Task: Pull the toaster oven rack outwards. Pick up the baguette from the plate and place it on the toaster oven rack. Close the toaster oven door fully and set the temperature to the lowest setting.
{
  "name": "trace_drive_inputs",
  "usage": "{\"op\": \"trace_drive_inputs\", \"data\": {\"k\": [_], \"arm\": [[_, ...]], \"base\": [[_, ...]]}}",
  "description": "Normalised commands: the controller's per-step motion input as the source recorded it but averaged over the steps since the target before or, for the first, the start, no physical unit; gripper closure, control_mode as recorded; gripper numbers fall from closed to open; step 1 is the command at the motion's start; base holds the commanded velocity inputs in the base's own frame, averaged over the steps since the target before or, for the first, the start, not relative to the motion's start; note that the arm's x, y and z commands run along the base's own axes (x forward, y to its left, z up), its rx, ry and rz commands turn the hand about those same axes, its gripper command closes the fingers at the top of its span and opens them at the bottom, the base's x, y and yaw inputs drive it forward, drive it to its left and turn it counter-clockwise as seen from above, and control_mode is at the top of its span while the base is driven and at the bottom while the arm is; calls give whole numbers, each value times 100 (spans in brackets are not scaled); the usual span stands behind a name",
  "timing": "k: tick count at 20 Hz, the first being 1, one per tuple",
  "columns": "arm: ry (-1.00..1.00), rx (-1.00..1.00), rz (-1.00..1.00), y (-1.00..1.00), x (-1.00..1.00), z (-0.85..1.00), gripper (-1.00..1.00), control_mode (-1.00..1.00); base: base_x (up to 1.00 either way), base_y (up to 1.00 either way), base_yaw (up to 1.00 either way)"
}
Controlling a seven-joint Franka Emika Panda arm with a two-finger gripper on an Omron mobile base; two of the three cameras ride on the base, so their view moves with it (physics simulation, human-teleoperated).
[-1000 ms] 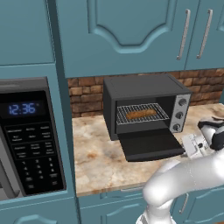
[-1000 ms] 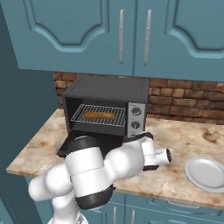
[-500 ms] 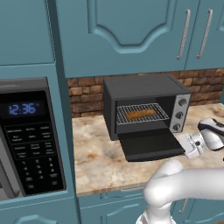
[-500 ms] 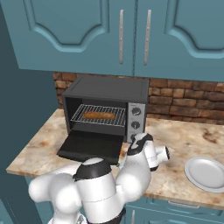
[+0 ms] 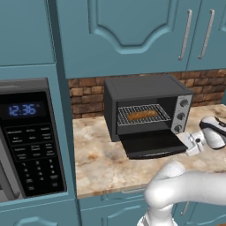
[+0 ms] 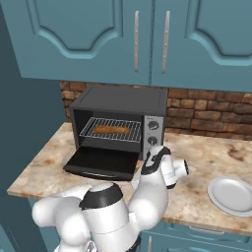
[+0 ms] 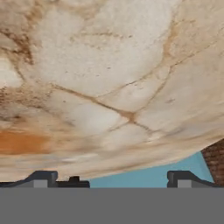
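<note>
The toaster oven, a dark grey box with three round knobs on a silver side panel, is sitting on the marbled beige counter against a red brick wall. The toaster oven door is lying folded down flat in front of the oven. Inside it, the golden-brown baguette is resting on the fine-mesh silver toaster oven rack. Left of the oven, a black keypad microwave is glowing "12:36" in blue. Right of the oven, a round white plate is lying bare. The hand is hovering over veined stone, fingers spread wide and gripping nothing.
</note>
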Motion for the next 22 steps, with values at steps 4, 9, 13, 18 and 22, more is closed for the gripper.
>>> {"op": "trace_drive_inputs", "data": {"k": [4,9,13,18,22], "arm": [[10,3,-15,60,0,93,-100,-100],[9,0,-18,85,0,86,-100,-100],[5,0,-25,100,0,60,-100,-100],[7,0,-31,100,1,51,-100,-100],[4,0,-33,100,10,64,-100,-100]], "base": [[0,0,0],[0,0,0],[0,0,0],[0,0,0],[0,0,0]]}}
